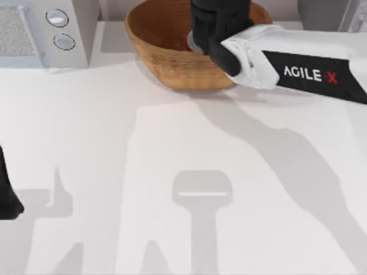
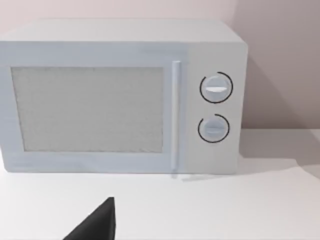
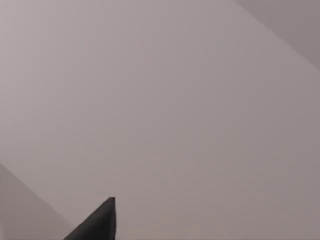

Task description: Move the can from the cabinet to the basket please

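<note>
the can [image 1: 191, 43] peeks out beneath the right end effector [image 1: 200, 40], over the basket [image 1: 163, 57] for release; its grip i cannot tell. left arm parked.

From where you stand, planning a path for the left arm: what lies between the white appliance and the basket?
In the top view, only bare white tabletop separates the white appliance from the basket; nothing stands in that gap.
</note>
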Controlling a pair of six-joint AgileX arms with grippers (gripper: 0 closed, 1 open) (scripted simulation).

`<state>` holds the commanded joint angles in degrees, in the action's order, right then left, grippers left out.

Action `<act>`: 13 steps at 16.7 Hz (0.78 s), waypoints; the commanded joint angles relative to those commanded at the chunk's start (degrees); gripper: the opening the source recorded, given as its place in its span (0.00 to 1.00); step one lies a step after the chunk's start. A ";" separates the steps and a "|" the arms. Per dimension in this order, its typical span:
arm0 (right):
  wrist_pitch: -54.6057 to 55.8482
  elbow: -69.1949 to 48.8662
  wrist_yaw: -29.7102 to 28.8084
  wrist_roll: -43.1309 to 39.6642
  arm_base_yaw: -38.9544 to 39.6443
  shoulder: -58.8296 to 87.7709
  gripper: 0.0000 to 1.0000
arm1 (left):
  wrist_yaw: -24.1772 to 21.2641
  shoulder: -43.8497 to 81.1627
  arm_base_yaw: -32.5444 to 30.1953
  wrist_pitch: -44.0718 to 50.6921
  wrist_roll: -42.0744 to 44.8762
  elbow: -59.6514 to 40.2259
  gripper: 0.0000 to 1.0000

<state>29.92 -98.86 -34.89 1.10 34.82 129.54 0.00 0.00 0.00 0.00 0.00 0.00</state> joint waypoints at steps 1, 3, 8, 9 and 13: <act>-0.26 1.96 1.32 0.01 -0.59 -1.88 1.00 | 0.00 0.00 0.00 0.00 0.00 0.00 1.00; -1.06 7.42 4.75 0.06 -2.22 -7.17 1.00 | 0.00 0.00 0.00 0.00 0.00 0.00 1.00; -4.86 29.18 15.81 0.38 -8.59 -28.91 1.00 | 0.00 0.00 0.00 0.00 0.00 0.00 1.00; -5.87 33.97 18.02 0.48 -10.11 -34.24 1.00 | 0.00 0.00 0.00 0.00 0.00 0.00 1.00; -10.79 53.00 25.85 0.83 -16.72 -57.59 1.00 | 0.00 0.00 0.00 0.00 0.00 0.00 1.00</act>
<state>19.13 -45.86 -9.04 1.93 18.10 71.95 0.00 0.00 0.00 0.00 0.00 0.00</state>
